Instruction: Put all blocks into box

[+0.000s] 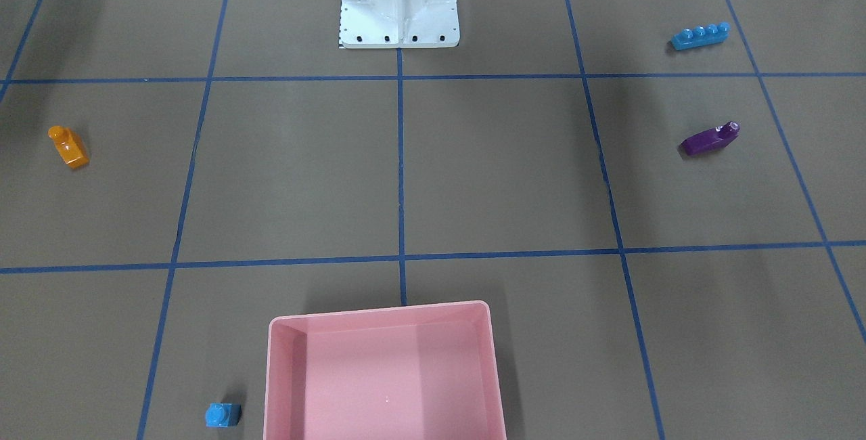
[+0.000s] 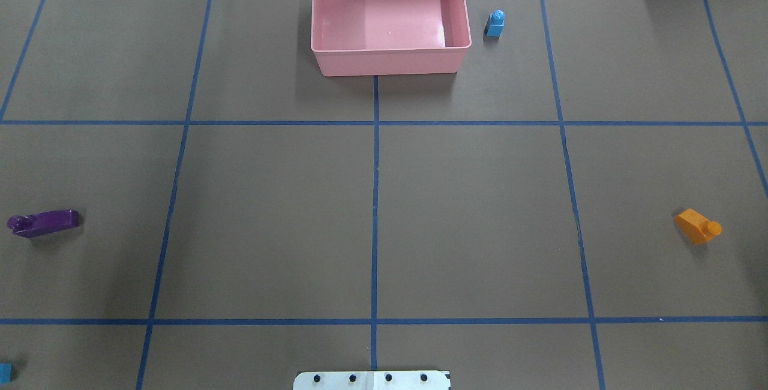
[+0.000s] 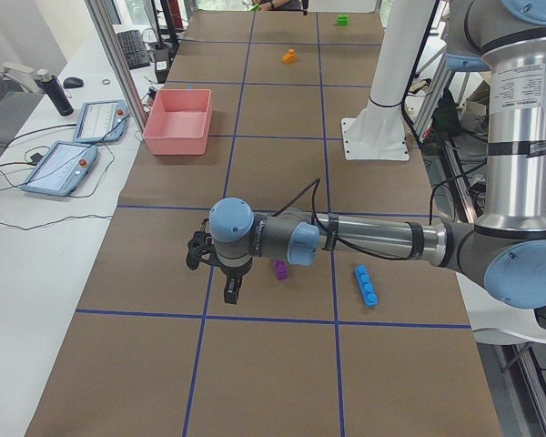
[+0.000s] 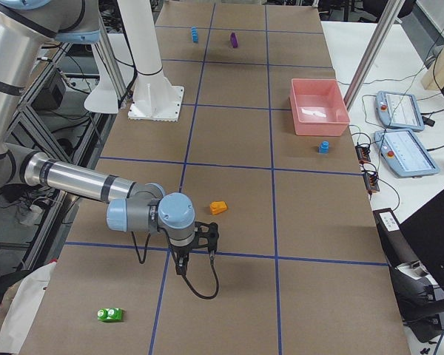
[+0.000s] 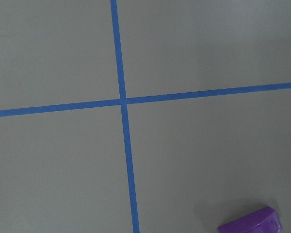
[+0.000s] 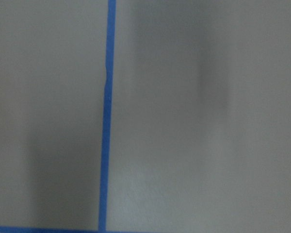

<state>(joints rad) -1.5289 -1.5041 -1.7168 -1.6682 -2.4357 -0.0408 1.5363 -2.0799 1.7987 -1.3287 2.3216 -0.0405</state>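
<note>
Find the pink box (image 2: 390, 60) at the far edge of the tabletop (image 2: 468, 210), opposite the white base plate (image 2: 372, 380) and centred on the middle tape line (image 2: 375, 198). All five bricks lie on the tabletop outside the box.

1. The small blue one-stud brick (image 2: 495, 23) stands just beside the box, on the robot's right.
2. The purple sloped brick (image 2: 43, 222) lies well to the robot's left.
3. The long blue four-stud brick (image 1: 701, 36) lies on the same side, nearer the robot.
4. The orange sloped brick (image 2: 696, 226) lies well to the robot's right.
5. The green two-stud brick (image 4: 109, 314) lies further out, at the robot's right-hand end of the tabletop.

The left claw (image 3: 214, 270) hangs above the tabletop near the purple sloped brick, which shows at the lower edge of the left wrist view. The right claw (image 4: 196, 255) hangs over a tape line near the orange sloped brick. The right wrist view is blurred.

You see both claws in the side views only, and both are spread.
</note>
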